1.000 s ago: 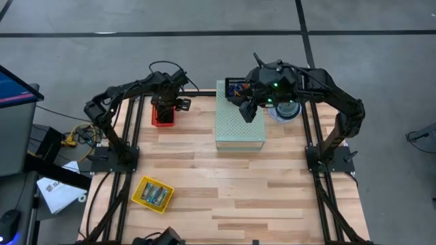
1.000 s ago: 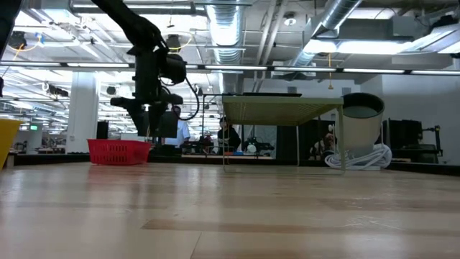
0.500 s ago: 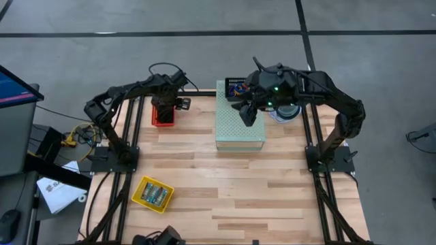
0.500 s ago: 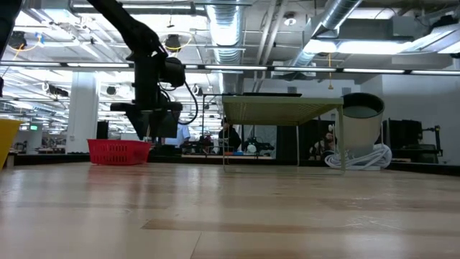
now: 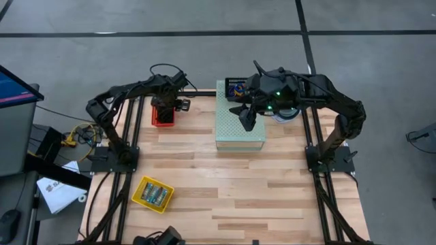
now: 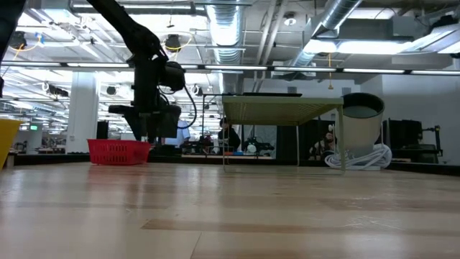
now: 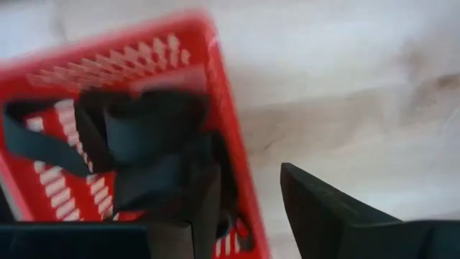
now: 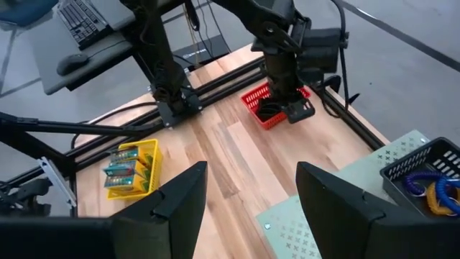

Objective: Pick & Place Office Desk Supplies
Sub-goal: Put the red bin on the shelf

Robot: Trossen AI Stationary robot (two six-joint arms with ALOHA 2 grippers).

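Note:
A red basket (image 5: 162, 114) stands at the table's far left, with black straps lying in it. My left gripper (image 7: 248, 169) points down at the basket's rim, open. One finger (image 7: 201, 208) is over the straps inside, the other (image 7: 323, 208) is outside over the wood, and the basket's wall (image 7: 241, 180) is between them. My right gripper (image 8: 251, 167) hangs open with nothing in it, high above the pale green box (image 5: 240, 126). A black basket (image 8: 424, 176) on that box holds coloured loops. A yellow tray (image 5: 152, 194) holds green-blue packets. My left gripper comes at the red basket from above, pointing down, with its fingertips (image 6: 147, 137) about level with the rim. Whether a finger touches the wall or the straps, I cannot tell.
A round white bin (image 5: 286, 112) stands just right of the green box. The black frame rails (image 5: 129, 136) run along both sides of the table. Bare wood (image 5: 231, 190) lies across the near half, with the yellow tray at the near left.
My right gripper has drifted a little toward the table's near side over the green box, still open and high.

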